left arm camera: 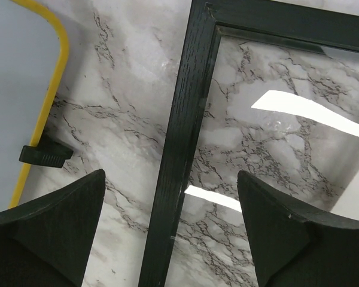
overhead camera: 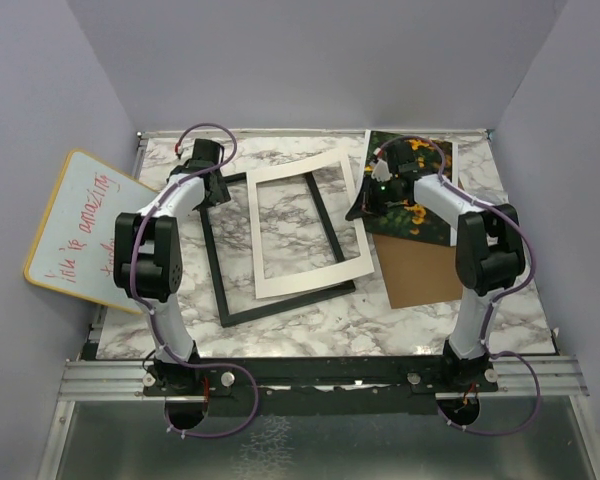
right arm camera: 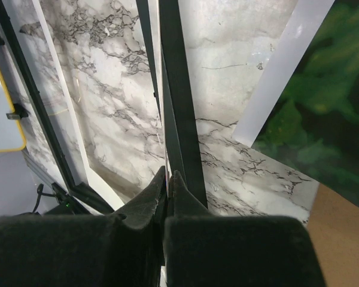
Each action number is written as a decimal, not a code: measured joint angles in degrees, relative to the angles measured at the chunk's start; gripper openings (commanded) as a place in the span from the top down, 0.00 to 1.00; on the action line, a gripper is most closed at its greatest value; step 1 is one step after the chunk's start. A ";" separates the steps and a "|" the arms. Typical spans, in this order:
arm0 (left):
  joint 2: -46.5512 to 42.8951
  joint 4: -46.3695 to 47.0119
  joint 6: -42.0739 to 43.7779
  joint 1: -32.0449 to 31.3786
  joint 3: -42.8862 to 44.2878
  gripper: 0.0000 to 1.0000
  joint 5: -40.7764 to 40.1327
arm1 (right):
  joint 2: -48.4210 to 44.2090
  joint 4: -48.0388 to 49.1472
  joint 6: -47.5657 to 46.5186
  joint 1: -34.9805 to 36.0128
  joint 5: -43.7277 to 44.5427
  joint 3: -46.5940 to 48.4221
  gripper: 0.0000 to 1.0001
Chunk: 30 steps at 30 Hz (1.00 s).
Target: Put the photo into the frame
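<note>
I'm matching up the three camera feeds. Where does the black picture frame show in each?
Top external: the frame lies left of centre, partly under the white mat.
Left wrist: its rail runs up the middle, corner at top.
Right wrist: its dark rail runs from top centre to the right gripper.
Shared landmark: the yellow-rimmed whiteboard, at the left everywhere.

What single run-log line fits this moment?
left end effector: open over frame | right end effector: shut | photo: outside frame

I have the left arm [overhead camera: 165,215] stretched forward, left gripper [left arm camera: 170,176] spread wide; right arm [overhead camera: 460,210] bent inward, right gripper [right arm camera: 167,179] pinched tight.
</note>
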 measured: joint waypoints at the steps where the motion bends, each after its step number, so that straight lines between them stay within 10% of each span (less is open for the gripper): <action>1: 0.44 0.04 0.07 0.07 0.00 0.09 0.00 | -0.11 -0.66 -0.20 0.00 0.20 0.39 0.99; 30: 12.11 3.28 2.86 2.49 9.05 0.34 14.21 | 2.19 -13.92 -11.19 -1.14 -12.44 10.93 0.99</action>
